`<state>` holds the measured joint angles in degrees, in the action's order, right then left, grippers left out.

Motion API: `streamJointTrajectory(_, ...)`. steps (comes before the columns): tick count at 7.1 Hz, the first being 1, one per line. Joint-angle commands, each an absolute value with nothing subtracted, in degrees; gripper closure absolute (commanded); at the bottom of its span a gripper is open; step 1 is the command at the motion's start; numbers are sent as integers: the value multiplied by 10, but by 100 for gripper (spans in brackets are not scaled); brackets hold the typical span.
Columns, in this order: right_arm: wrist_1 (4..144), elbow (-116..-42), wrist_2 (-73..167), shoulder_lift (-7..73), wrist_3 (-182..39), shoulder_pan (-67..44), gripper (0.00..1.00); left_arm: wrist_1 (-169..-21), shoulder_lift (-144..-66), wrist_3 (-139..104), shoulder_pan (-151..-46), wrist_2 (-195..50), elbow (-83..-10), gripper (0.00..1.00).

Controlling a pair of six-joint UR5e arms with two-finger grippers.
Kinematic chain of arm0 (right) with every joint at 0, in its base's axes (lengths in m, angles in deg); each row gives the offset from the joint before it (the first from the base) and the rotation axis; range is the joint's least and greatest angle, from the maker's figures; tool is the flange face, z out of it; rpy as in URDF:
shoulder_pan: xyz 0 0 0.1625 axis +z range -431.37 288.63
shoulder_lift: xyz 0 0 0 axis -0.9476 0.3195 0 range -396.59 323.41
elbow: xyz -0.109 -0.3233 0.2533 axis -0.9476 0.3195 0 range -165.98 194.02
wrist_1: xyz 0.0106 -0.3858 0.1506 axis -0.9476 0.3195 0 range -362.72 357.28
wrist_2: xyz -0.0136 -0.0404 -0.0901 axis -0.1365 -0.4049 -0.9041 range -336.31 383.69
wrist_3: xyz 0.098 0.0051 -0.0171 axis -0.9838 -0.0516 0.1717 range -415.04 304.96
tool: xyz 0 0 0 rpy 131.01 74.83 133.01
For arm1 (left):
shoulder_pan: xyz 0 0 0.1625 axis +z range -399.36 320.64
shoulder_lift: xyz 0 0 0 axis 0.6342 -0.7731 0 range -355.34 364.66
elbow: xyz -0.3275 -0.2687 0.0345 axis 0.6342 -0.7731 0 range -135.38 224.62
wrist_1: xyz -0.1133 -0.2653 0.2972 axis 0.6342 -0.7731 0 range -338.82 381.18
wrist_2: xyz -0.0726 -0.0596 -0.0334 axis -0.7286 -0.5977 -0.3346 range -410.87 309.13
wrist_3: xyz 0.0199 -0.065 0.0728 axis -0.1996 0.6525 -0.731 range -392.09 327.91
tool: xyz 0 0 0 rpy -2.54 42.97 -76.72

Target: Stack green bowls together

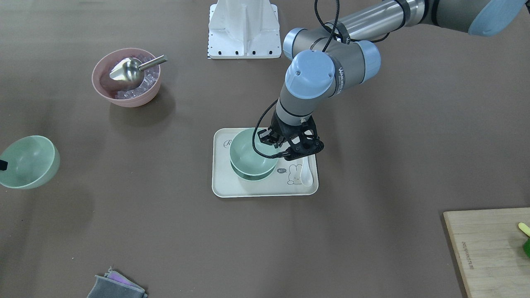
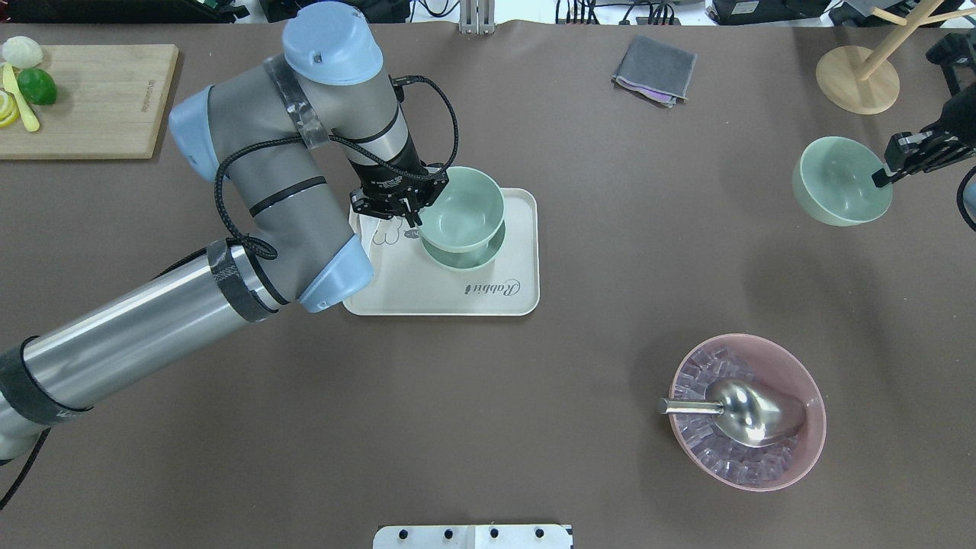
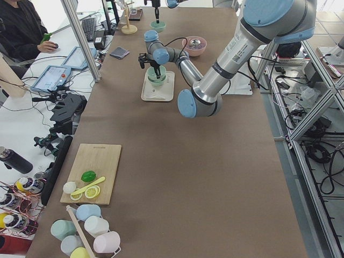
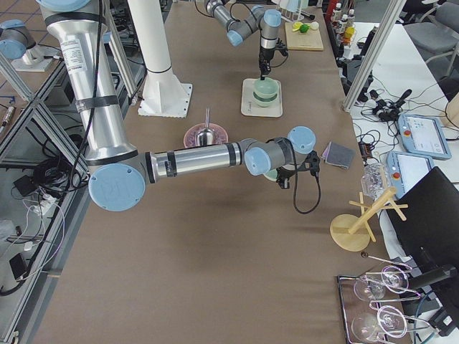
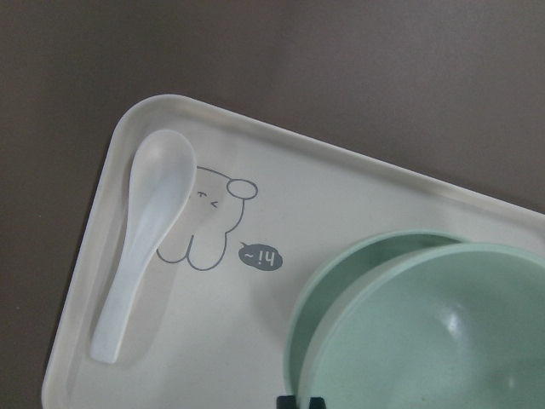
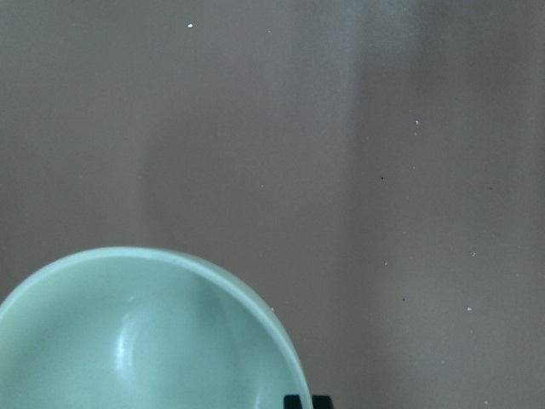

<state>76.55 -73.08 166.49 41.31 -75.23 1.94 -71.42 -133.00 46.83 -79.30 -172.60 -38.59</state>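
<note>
Two pale green bowls are on the cream tray (image 2: 457,293). The lower bowl (image 2: 467,260) rests on the tray. My left gripper (image 2: 418,216) is shut on the rim of the upper bowl (image 2: 462,207), which is tilted and nested over the lower one; I cannot tell if they touch. In the left wrist view the upper bowl (image 5: 443,332) overlaps the lower bowl's rim (image 5: 375,247). My right gripper (image 2: 883,177) is shut on the rim of the third green bowl (image 2: 837,181) and holds it above the table at the far right. That bowl also shows in the right wrist view (image 6: 145,341).
A white spoon (image 5: 145,239) lies on the tray beside the bowls. A pink bowl (image 2: 747,412) with ice and a metal scoop stands near right. A cutting board (image 2: 84,99) with fruit, a grey cloth (image 2: 654,70) and a wooden stand (image 2: 858,76) are along the far edge.
</note>
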Motion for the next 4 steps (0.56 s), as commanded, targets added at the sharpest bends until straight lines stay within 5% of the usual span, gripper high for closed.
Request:
streamJointTrajectory(1,766,-731,1664,413,-753,19,100,-719,-1329,468,-792,-1723,-382,100)
streamJointTrajectory(4,766,-731,1658,413,-753,19,100,-746,-1328,468,-792,-1724,-369,100)
